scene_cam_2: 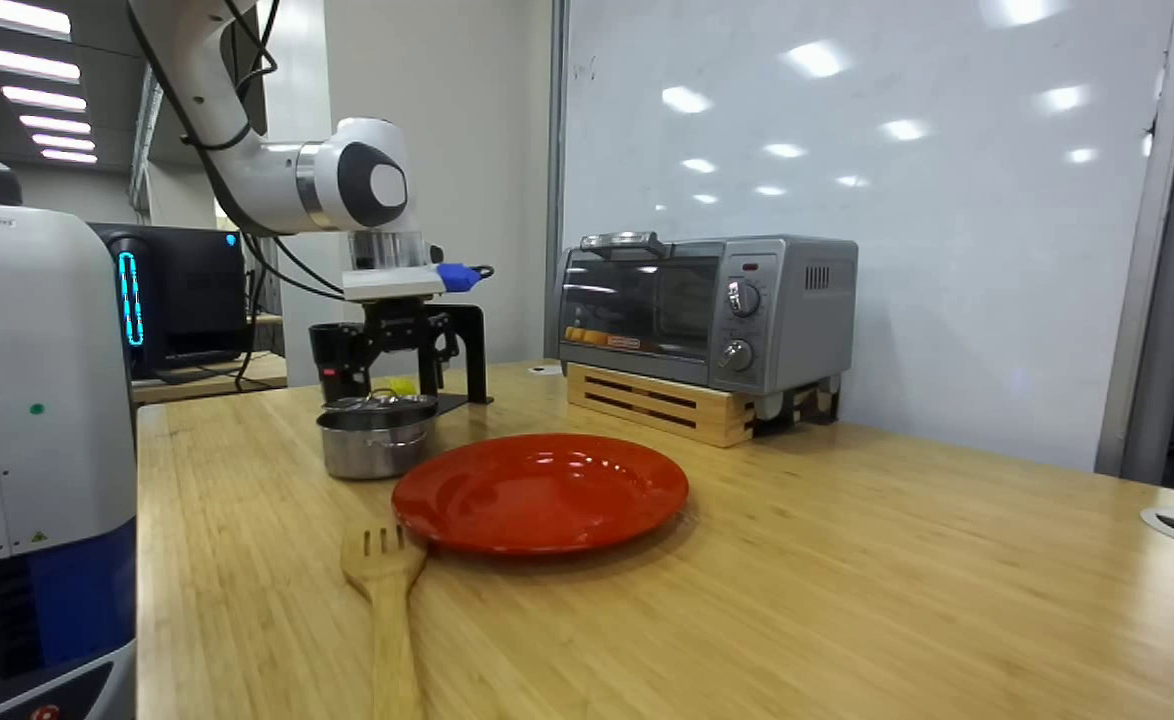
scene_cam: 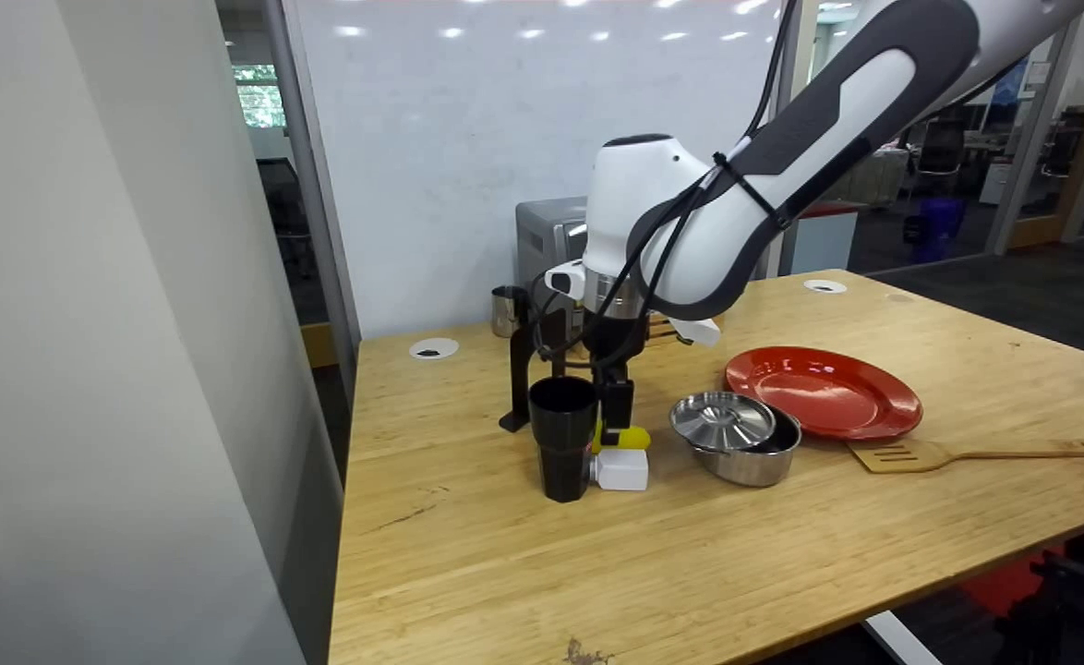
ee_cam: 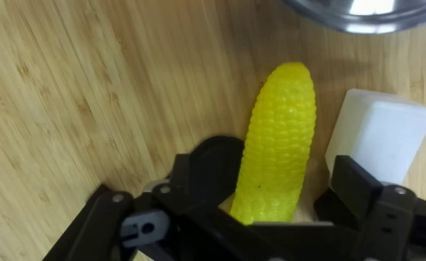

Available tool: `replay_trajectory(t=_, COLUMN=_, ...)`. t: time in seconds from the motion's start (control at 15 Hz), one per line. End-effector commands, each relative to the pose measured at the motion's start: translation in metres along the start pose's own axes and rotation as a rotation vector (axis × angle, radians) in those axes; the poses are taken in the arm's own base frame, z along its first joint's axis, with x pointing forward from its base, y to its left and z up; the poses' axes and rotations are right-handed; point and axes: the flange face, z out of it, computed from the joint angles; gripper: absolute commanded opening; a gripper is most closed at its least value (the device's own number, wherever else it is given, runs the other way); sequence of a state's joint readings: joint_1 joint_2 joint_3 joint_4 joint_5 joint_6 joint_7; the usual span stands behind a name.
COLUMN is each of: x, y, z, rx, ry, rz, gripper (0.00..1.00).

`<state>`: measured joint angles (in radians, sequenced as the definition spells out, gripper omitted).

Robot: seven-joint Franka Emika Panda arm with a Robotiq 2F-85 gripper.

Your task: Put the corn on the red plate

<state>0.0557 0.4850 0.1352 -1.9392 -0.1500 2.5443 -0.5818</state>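
Note:
The yellow corn (ee_cam: 282, 134) lies on the table, its far end pointing up in the wrist view. My gripper (ee_cam: 265, 177) is open, with a finger on each side of the corn's lower part and gaps to it; the near end is hidden behind the gripper. In an exterior view the gripper (scene_cam: 614, 411) points down right at the corn (scene_cam: 634, 439), beside the black cup. The corn (scene_cam_2: 402, 385) is mostly hidden behind the metal bowl in an exterior view. The red plate (scene_cam: 824, 392) holds nothing; it also shows in an exterior view (scene_cam_2: 542, 495).
A white block (ee_cam: 387, 127) sits close to the right finger. The black cup (scene_cam: 563, 443) stands beside it. A metal bowl (scene_cam: 747, 467) with a tilted lid (scene_cam: 723, 420) stands between corn and plate. A wooden spatula (scene_cam: 930, 455), black stand (scene_cam_2: 475, 345) and toaster oven (scene_cam_2: 707, 310) are around.

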Motion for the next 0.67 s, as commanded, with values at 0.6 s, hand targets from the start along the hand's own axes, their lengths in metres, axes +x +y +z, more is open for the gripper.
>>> replay_trajectory(t=0.6, x=-0.004, y=0.004, z=0.02, rx=-0.019, ry=0.023, rz=-0.034, gripper=1.0)
